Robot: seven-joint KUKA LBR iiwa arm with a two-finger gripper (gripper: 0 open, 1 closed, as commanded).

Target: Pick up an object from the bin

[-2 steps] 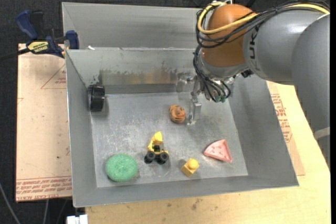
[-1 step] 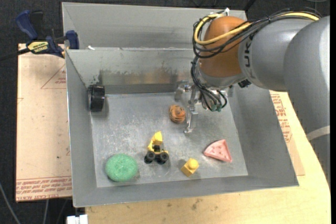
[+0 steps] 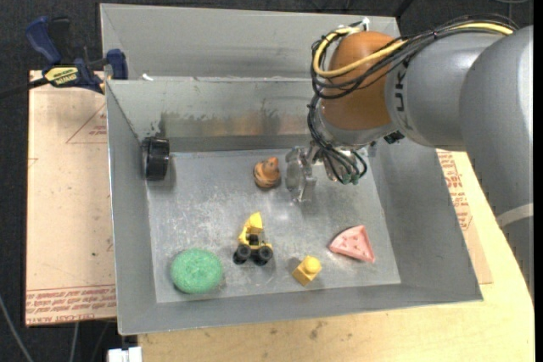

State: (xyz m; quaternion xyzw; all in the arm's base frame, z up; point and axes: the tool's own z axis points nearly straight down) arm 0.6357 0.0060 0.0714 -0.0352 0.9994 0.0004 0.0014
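Jaws hang low in the back half of the bin (image 3: 204, 208), below the orange wrist cover of the arm (image 3: 458, 89), which comes in from the right of the view. Whether they are open or closed I cannot tell from this angle, but I see nothing gripped between them.

The nearest thing is a brown lump (image 3: 266, 173), small and roundish, lying on the bin floor close to the back wall. It is just beside the jaws, toward the left of the view, and seems not to touch them. The task names no thing, so I judge this lump the most probable one to pick.

The relation that matters is this: the lump lies sideways from the jaws, at about the same depth in the bin. A short shift toward the left of the view would bring them over it. The lump shows no clear long axis, so the turn of the wrist should matter little.

The other things lie further toward the front: a pink wedge (image 3: 352, 244), a toy truck (image 3: 253, 242), a yellow block (image 3: 307, 269) and a green disc (image 3: 197, 270). A black roll (image 3: 156, 158) stands at the left wall. None crowds the lump.
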